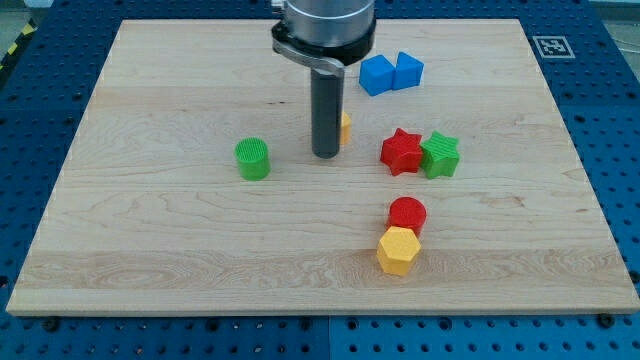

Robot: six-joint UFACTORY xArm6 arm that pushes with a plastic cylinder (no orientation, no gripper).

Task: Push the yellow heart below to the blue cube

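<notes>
My tip point(325, 155) rests on the board near its middle, below the arm's grey body at the view's top. A yellow block point(345, 128), mostly hidden behind the rod, peeks out on the rod's right side and touches it; its shape cannot be made out. Two blue blocks sit together up and to the right: a blue cube point(408, 70) and a second blue block point(376, 75) touching its right side. The yellow block lies below and to the left of them.
A green cylinder point(253, 159) stands left of my tip. A red star point(401, 152) and a green star point(439, 155) touch each other to the right. A red cylinder point(407, 213) and a yellow hexagon point(397, 250) sit lower right.
</notes>
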